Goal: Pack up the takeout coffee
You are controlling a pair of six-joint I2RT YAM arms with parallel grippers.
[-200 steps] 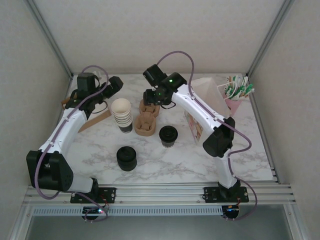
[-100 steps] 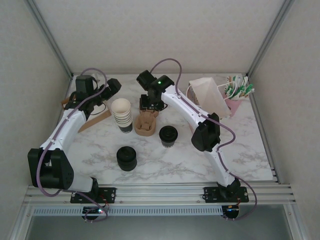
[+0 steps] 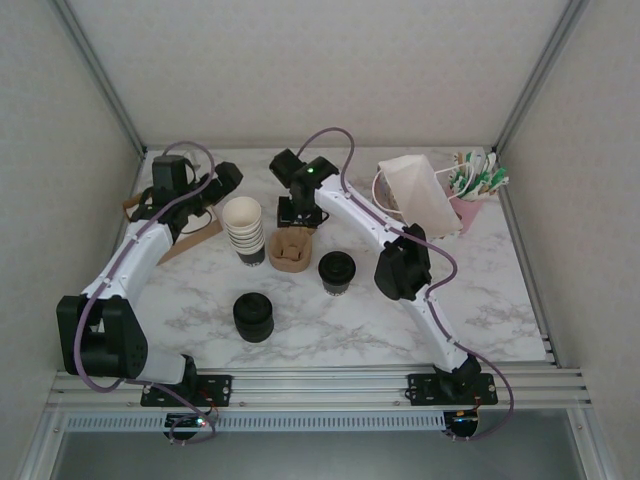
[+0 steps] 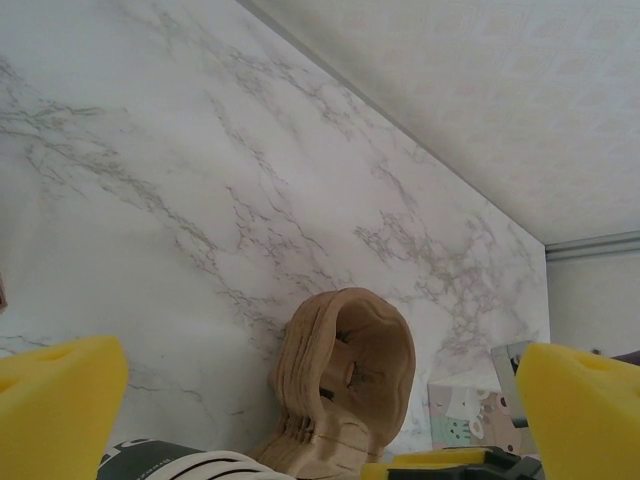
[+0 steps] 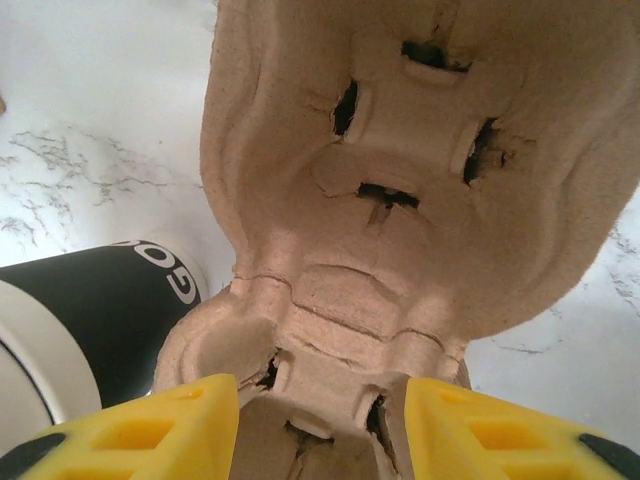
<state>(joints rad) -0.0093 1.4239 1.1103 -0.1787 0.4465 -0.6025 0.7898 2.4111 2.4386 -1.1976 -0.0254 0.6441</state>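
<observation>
Right hand (image 5: 322, 428) has swung left, straddling the empty pulp carrier (image 5: 400, 200).

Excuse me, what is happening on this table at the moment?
The right gripper is at the stack of brown moulded-pulp cup carriers, jaws on either side of one end; whether it grips is unclear. The left gripper hangs open at the back left. The dark, black-lidded paper coffee cup stands unpacked on the marble table.

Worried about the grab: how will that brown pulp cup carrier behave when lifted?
Likely light and stiffish: the cup carrier looks like thin moulded pulp. It seems a nested stack, so layers may separate. Torn slots suggest edges could crush under the right gripper.
</observation>
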